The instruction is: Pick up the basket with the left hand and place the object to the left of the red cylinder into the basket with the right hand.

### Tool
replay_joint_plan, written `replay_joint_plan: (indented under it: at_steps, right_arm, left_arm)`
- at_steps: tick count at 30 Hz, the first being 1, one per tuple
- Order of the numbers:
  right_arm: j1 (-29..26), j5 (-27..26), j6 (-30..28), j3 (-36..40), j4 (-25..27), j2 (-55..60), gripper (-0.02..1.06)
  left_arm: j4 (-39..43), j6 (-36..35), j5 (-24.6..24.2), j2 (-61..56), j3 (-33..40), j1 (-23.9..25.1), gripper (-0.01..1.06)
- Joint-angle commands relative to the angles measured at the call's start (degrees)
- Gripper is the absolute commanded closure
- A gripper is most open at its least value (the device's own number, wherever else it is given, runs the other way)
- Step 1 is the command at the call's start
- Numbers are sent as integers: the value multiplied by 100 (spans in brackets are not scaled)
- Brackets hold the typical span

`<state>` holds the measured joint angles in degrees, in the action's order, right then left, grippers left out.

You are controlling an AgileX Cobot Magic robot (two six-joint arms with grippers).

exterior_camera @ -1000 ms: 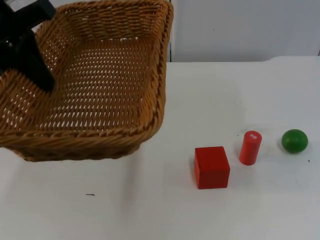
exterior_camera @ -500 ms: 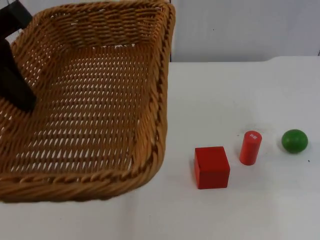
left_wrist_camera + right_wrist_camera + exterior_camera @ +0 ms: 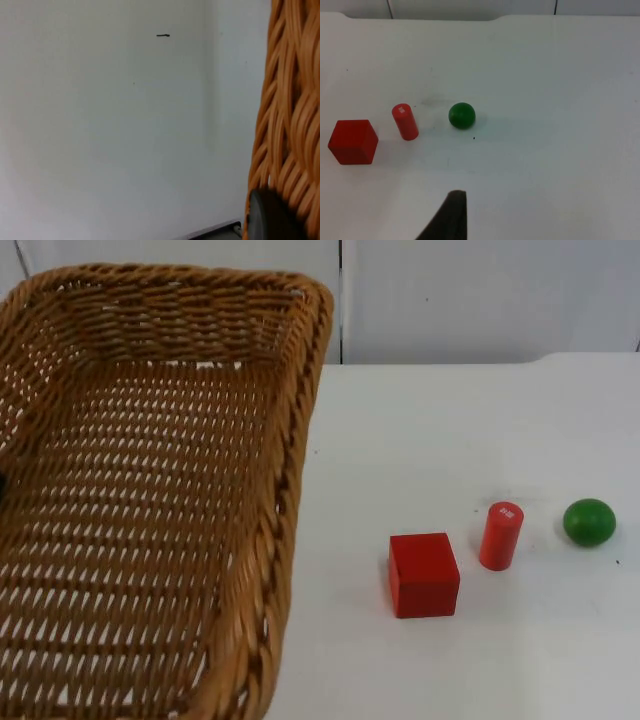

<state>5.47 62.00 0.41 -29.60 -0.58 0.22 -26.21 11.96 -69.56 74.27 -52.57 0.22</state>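
Basket (image 3: 150,510) risen nearer camera; left end effector (image 3: 272,217) clamped on rim; red cube (image 3: 352,141) well apart.

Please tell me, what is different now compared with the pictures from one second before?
The basket has moved toward the camera and now looks much larger, its near rim past the picture's lower edge; the left arm's black link has left the top view. The red cube, red cylinder and green ball stayed in place.

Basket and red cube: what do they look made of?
The tan woven basket looks like wicker or rattan: braided strands, open gaps, matte. The red cube looks like painted wood, though plastic is possible: flat faces, crisp edges, even matte colour.
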Motion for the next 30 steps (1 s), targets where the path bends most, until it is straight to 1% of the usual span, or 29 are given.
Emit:
replay_joint_plan:
  at_steps: [1, 4, 11, 30]
  right_arm:
    - [-8, -15, 6, 2, -22, -22, -1]
    - [-8, -15, 6, 2, -22, -22, -1]
    - [-8, -15, 6, 2, -22, -22, -1]
    - [-8, -37, 6, 2, -33, -22, -1]
  left_arm:
    - [-124, -54, -40, -66, 108, -22, 105]
    - [-278, 67, -40, -66, 279, -22, 105]
    - [-429, 128, -40, -159, 279, -22, 105]
    - [-441, 128, -40, -173, 279, -22, 105]
